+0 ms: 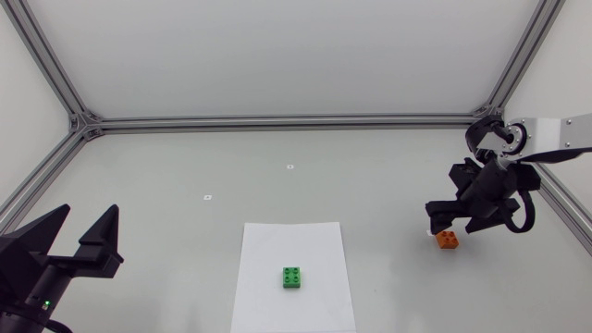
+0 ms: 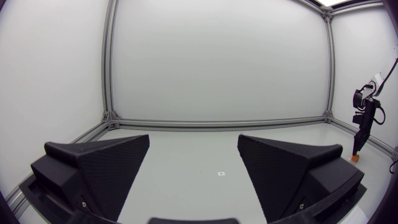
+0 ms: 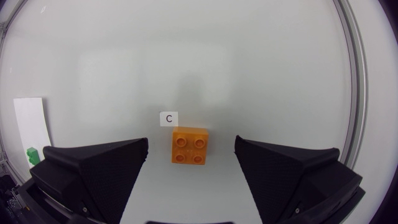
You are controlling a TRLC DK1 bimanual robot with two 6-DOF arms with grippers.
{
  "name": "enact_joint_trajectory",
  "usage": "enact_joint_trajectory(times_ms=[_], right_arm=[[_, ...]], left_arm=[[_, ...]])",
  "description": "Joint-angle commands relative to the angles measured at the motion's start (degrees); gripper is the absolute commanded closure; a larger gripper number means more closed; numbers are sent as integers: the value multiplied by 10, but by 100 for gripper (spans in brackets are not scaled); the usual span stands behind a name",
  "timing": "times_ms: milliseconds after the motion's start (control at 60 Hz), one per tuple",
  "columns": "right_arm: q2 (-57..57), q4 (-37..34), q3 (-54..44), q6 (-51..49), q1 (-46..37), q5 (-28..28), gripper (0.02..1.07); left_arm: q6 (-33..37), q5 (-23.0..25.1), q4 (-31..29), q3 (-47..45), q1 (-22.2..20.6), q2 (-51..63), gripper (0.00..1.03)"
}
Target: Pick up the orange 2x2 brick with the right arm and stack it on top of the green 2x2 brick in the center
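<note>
Orange brick [image 3: 190, 145] sits flat on the table [image 1: 388, 166] over on the right side, studs up, well apart from the green brick [image 1: 293, 277] waiting on the white sheet [image 1: 277, 245] in the center. Right gripper [image 3: 191, 144] hangs over it, fingers spread wide, nothing held, and the wrist view frames the brick neatly between them, with a small lettered tag [image 3: 168, 118] just beyond. Left gripper [image 1: 90, 213] is parked at its own edge, fingers released too, out of the play. Looks like the grab is yet to come, and here's the danger: the brick seems slightly skewed to the fingers, so one finger may touch first and twist or shove it away. Come down off-center and a fingertip lands on the studs instead. A crooked grip now would likely mean misaligned studs at the stack.
</note>
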Motion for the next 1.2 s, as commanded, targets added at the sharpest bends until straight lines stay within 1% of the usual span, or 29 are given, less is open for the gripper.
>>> enact_joint_trajectory(times_ms=[0,67,133,267,300,350,400,533,600,683,1117,1150,1183], right_arm=[[12,7,-19,-9,-2,-3,12],[15,11,-24,-11,-4,-3,12],[21,16,-26,-14,-7,-9,16],[31,22,-29,-15,-11,-12,17],[32,24,-29,-15,-11,-13,19],[32,29,-29,-15,-15,-22,30],[32,30,-27,-18,-17,-29,34],[33,29,-25,-20,-17,-29,35],[32,29,-25,-24,-18,-30,44],[29,28,-24,-27,-23,-34,48],[30,25,-28,-36,-25,-31,48],[30,25,-28,-37,-25,-31,49],[30,25,-28,-38,-25,-31,52]], left_arm=[[7,2,-8,-23,2,-5,4],[7,2,-8,-23,2,-5,4],[7,2,-8,-23,2,-5,4],[7,2,-8,-23,2,-5,4],[7,2,-8,-23,2,-5,4],[7,2,-8,-23,2,-5,4],[7,2,-8,-23,2,-5,4],[7,2,-8,-23,2,-5,4],[7,3,-8,-23,2,-5,4],[7,2,-8,-23,2,-5,4],[7,2,-8,-23,2,-5,4],[7,2,-8,-23,2,-5,4],[7,2,-8,-23,2,-5,4]])
